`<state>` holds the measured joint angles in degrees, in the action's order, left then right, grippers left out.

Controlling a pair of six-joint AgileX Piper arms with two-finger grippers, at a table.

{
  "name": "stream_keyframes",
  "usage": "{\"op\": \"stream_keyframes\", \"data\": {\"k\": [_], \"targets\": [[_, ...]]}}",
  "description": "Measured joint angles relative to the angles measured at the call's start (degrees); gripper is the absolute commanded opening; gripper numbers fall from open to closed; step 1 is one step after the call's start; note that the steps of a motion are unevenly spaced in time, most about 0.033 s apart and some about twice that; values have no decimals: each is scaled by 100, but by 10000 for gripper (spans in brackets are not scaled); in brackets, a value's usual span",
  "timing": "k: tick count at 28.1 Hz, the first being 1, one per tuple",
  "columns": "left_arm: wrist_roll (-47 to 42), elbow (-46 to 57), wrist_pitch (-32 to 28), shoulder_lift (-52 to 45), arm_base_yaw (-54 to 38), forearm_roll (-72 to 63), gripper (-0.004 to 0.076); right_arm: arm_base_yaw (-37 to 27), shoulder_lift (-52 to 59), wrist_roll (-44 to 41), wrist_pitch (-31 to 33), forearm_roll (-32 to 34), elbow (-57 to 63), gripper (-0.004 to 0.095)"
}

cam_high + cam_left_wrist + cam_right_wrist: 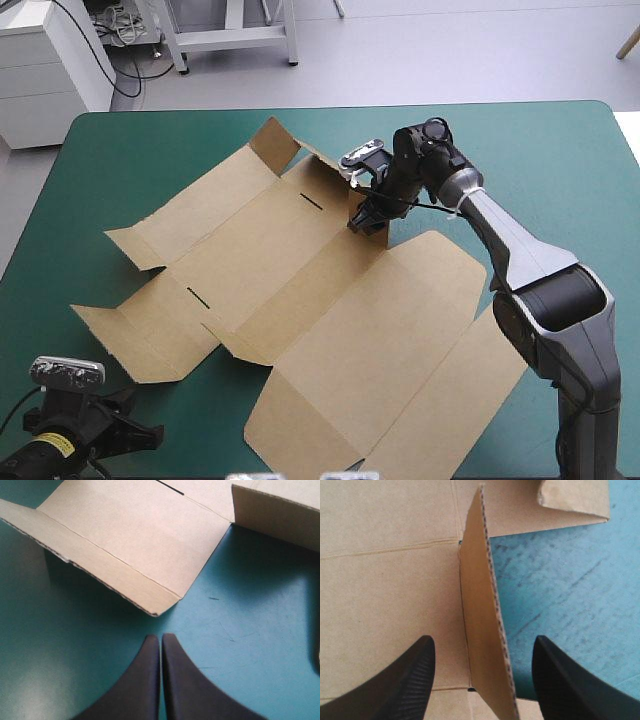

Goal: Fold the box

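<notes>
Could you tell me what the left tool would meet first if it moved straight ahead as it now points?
Probably the box, at its nearest flap corner just ahead of the shut left tool, with teal-green cover between; the tool's height against the flap is unclear.

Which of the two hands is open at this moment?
The right hand: its fingers stand apart, on either side of a raised flap of the box. The left hand is shut, over bare table.
</notes>
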<state>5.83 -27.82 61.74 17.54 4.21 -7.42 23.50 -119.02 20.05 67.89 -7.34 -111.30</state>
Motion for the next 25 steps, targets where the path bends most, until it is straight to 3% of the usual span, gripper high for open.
{"op": "stream_keyframes", "data": {"k": [13, 16, 23, 25], "targets": [[0, 0, 0, 0, 0, 0, -8, 0, -169, 207, -309, -37, 0, 529], [0, 0, 0, 0, 0, 0, -8, 0, -193, 208, -416, -43, 0, 429], [0, 0, 0, 0, 0, 0, -8, 0, -193, 248, -453, -81, 0, -20], [0, 0, 0, 0, 0, 0, -8, 15, -193, 253, -438, -163, 0, -20]]}}
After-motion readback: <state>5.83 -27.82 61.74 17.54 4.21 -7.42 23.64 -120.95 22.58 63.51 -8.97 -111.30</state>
